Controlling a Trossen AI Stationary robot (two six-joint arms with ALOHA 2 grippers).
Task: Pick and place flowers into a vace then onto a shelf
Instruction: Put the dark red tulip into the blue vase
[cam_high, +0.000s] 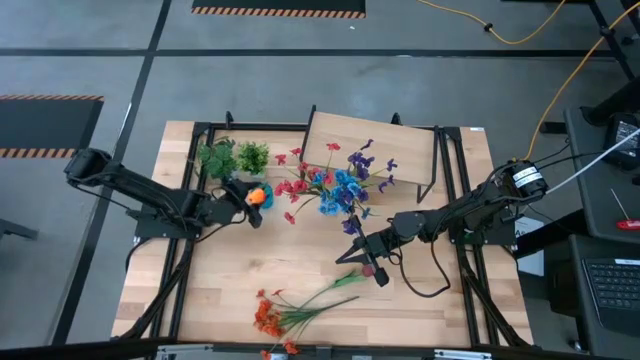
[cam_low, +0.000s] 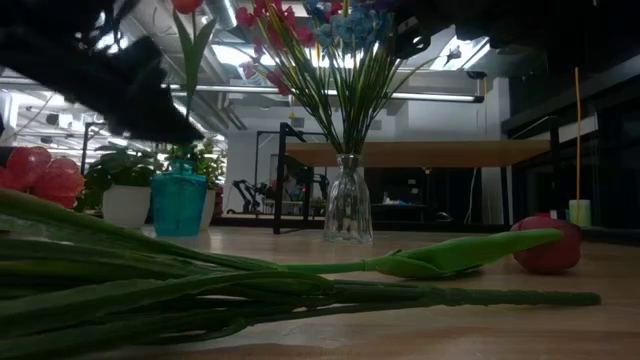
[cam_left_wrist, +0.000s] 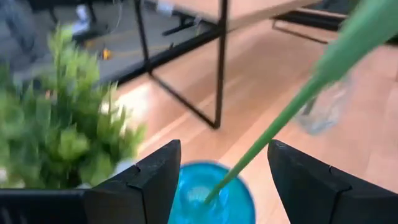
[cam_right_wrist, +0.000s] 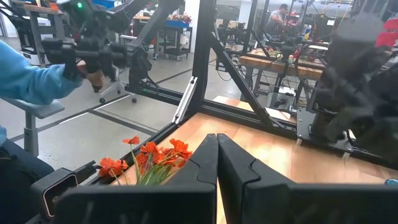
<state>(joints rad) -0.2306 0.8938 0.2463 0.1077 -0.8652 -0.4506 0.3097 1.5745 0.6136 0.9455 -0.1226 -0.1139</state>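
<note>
Flowers with long green stems: an orange tulip (cam_high: 257, 196) is stood in a small blue glass vase (cam_left_wrist: 211, 196) at the table's left, the part-open left gripper (cam_left_wrist: 221, 180) straddling its stem. Red, blue and purple sprays (cam_high: 335, 185) fill the clear glass vase (cam_low: 349, 203) before the light-wood shelf (cam_high: 375, 140). Orange sprays (cam_high: 290, 315) lie near. Next, retreat without snagging is called for. The right gripper (cam_high: 355, 248) is shut, empty. No writing is legible.

arms: two dark, matte black, jointed tube segments
left gripper (cam_left_wrist: 219, 180): two broad black angular fingers with faceted edges
right gripper (cam_right_wrist: 216, 180): same black wedge-shaped fingers
right arm rear joint: round silver-and-white label
cables: black loop trailing under right arm, white lead off its base
person: light blue sleeve (cam_right_wrist: 28, 78)
</note>
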